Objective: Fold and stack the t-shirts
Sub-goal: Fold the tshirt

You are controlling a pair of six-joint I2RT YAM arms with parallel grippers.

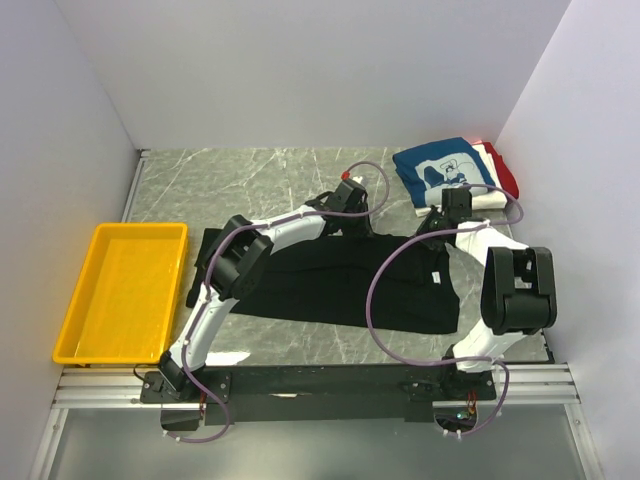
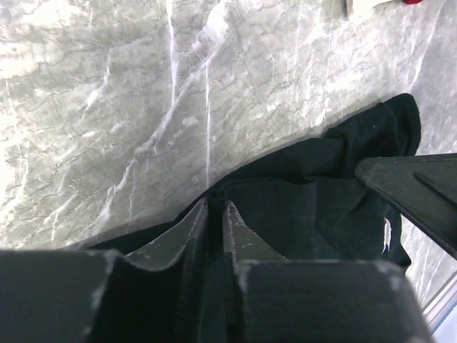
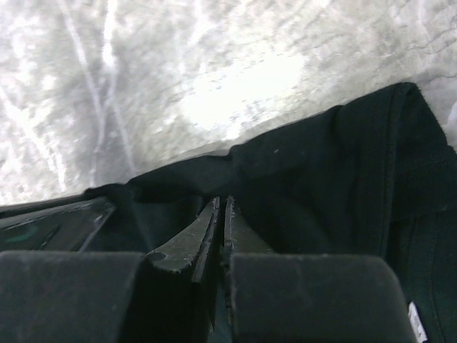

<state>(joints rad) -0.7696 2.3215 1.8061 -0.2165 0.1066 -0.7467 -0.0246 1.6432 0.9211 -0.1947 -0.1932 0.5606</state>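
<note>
— Claws: wide or narrow?
— Narrow, both. Left claw [image 2: 216,207] pinched almost closed on the far edge of the black t-shirt [image 1: 340,285], with dark cloth between the fingers [image 2: 182,236]. Right claw [image 3: 221,202] tighter yet, only a sliver between the tips, likewise biting that shirt's far edge.
— And the shirt itself?
— Spread out on the table [image 1: 250,180], mostly behind and below both claws, toward the arm bases. Bunches into soft folds just around each set of tips (hard to read more in cloth that dark). Bare marble-patterned tabletop straight ahead of both.
— Claws close together?
— Near, not touching (each visible as a dark shape at the edge of the other's wrist view).
— Other shirts?
— Stacked just beyond the right claw and a little to its right: blue t-shirt [image 1: 440,165] with white print on top, white t-shirt [image 1: 485,202] peeking out beneath, red t-shirt [image 1: 505,170] on the side farthest from the claw.
— Anything else?
— Yellow tray [image 1: 125,290], well off to the left of the left claw, past the black shirt's left end.
</note>
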